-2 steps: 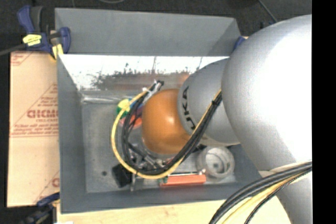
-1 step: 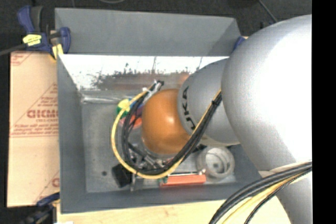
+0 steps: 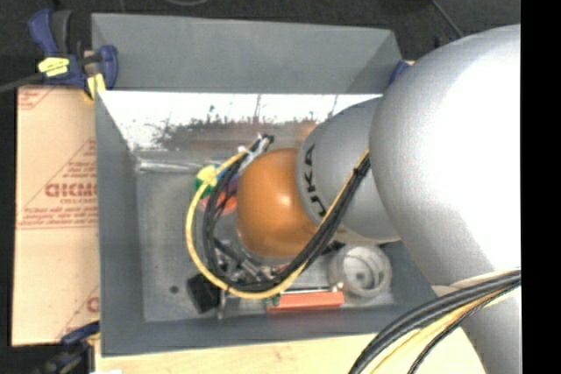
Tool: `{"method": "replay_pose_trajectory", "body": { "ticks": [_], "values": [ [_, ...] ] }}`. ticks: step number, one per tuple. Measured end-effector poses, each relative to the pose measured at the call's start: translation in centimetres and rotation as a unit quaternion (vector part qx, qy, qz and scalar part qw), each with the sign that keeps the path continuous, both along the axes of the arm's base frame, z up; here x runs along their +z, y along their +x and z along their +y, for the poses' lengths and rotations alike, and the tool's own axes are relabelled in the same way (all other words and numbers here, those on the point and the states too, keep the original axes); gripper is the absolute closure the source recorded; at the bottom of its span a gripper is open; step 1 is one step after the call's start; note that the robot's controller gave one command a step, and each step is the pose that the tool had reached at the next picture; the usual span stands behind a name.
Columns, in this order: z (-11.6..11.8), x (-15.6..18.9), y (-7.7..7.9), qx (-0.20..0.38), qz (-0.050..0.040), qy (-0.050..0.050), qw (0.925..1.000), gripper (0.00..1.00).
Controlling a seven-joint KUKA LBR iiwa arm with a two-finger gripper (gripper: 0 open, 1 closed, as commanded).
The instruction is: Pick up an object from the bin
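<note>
The arm's orange wrist cover (image 3: 273, 201) hangs low over the near half of the bin (image 3: 118, 215). The jaws sit beneath it, so I cannot tell whether they are apart or closed on anything. A flat orange-red bar (image 3: 307, 300) lies just nearward of the cover against the near wall (long axis left to right), with a white ring-shaped thing (image 3: 364, 270) just to its right.

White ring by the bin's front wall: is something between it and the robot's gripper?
No loose thing visibly does. The white ring lies close beside the gripper; only the arm's own cables run between them.
</note>
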State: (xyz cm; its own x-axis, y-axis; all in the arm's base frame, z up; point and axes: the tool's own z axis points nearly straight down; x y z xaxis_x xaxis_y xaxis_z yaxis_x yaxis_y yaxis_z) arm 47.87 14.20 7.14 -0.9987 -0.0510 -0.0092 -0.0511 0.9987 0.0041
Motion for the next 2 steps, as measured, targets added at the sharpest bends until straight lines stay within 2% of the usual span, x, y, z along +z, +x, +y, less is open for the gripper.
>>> {"method": "replay_pose_trajectory", "body": {
  "ticks": [2],
  "values": [
    [0.00, 0.00, 0.00, -0.001, 0.0000, 0.000, 1.0000, 1.00]
  ]
}}
